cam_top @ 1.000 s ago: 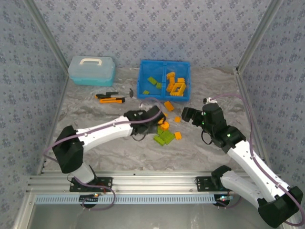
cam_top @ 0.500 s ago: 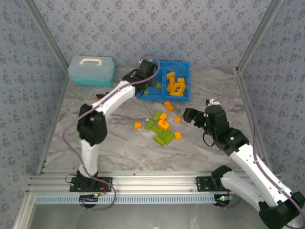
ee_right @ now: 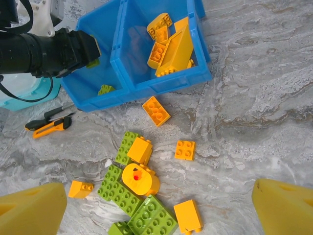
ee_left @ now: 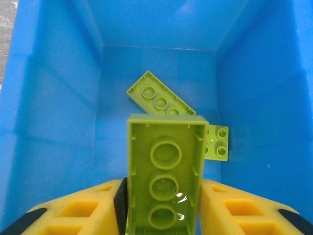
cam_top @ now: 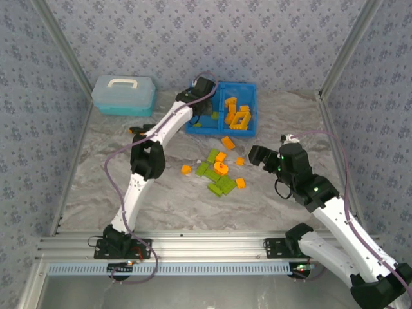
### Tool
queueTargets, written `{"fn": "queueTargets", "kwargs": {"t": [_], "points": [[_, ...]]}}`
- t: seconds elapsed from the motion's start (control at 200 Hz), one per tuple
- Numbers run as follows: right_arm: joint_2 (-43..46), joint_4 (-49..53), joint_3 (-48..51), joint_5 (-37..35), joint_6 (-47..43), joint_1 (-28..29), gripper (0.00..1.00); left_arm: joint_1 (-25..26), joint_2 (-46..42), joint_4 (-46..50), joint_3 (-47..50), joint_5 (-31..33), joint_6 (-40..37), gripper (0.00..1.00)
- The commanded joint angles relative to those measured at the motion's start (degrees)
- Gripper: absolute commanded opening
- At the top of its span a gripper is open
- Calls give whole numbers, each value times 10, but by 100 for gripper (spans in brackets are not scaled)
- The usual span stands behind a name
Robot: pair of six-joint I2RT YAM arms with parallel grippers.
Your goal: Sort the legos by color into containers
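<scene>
L gripper [ee_left: 162, 198]: jaws letting go of lime brick [ee_left: 165, 161] over L compt. of blue bin [ee_left: 58, 98]. R gripper [cam_top: 259, 156]: jaws wide apart, empty, beside loose legos [cam_top: 219, 174].

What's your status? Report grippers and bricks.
Left gripper letting go of lime green brick, over left compartment of blue bin. Right gripper open, right of loose bricks. Three green bricks lie below the drop.

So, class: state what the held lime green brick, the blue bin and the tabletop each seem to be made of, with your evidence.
Lime green brick: moulded plastic, glossy; a bright glint sits on its hollow underside.
Blue bin: smooth plastic, faint sheen on its walls.
Tabletop: grey veined marble pattern, matte; possibly stone, more likely a printed laminate, unclear.
</scene>
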State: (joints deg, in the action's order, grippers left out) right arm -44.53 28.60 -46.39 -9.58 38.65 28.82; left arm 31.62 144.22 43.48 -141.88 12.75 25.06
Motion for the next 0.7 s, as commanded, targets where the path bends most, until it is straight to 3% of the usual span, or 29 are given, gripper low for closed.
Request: {"fn": "queueTargets", "kwargs": {"t": [0.0, 0.135, 0.27, 0.54, 0.695], "points": [[6, 6, -5, 3, 12, 4, 100, 1, -33, 9, -29, -13, 5, 48], [5, 2, -5, 3, 13, 4, 100, 1, -71, 16, -22, -37, 13, 59], [5, 3, -5, 4, 12, 5, 100, 7, -139, 24, 28, -73, 17, 59], [5, -3, 13, -9, 3, 5, 100, 53, -462, -185, 486, -63, -48, 61], [-5, -35, 21, -13, -8, 4, 100, 75, -549, -193, 641, -88, -71, 60]]}}
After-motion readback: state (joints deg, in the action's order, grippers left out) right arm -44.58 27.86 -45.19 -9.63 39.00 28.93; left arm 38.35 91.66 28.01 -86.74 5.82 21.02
